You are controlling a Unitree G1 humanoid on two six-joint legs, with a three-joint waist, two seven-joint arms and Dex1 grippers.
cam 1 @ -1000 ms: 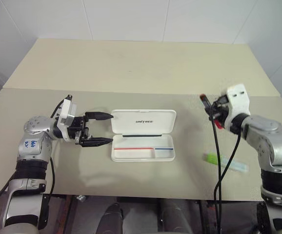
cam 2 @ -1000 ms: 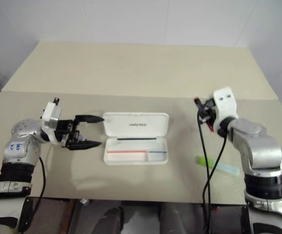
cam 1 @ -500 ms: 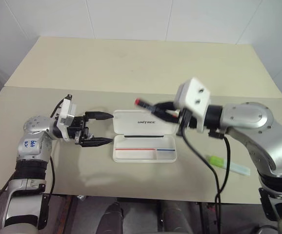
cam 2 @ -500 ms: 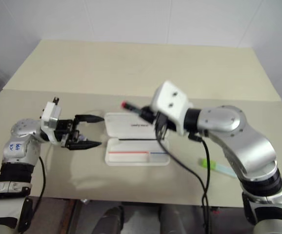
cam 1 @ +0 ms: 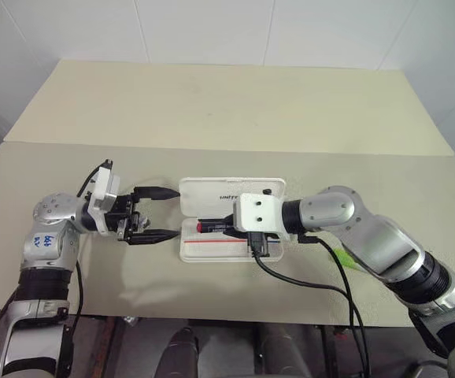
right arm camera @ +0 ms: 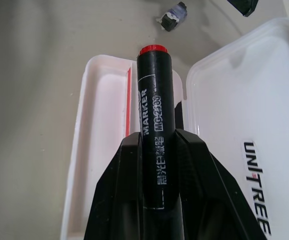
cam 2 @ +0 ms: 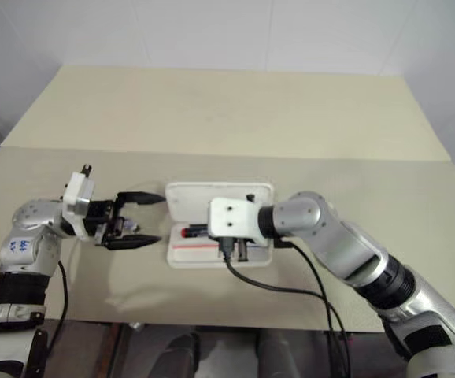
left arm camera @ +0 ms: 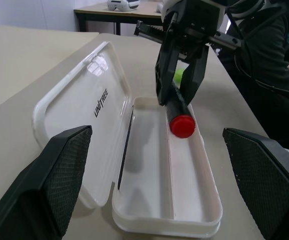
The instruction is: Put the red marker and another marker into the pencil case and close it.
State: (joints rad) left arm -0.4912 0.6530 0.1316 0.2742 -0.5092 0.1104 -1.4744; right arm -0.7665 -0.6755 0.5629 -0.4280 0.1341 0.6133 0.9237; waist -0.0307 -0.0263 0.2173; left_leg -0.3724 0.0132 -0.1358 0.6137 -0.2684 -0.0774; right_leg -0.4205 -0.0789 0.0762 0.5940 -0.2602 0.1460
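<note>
Now the right gripper is clamped on the red marker, black barrel printed "MARKER", red end over the tray of the open pencil case, whose lid reads "UNITREE". Beside the case, the left gripper hangs with jaws wide, empty. Another marker, lime-green, lies on the table.

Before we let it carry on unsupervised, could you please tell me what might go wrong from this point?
1. The right end effector holds the red marker tilted over the pencil case; released now, it may bounce out or rest on the rim.
2. The open left end effector waits close beside the case and could nudge it.
3. The green marker lies by the right arm's cable, which might drag it.
</note>
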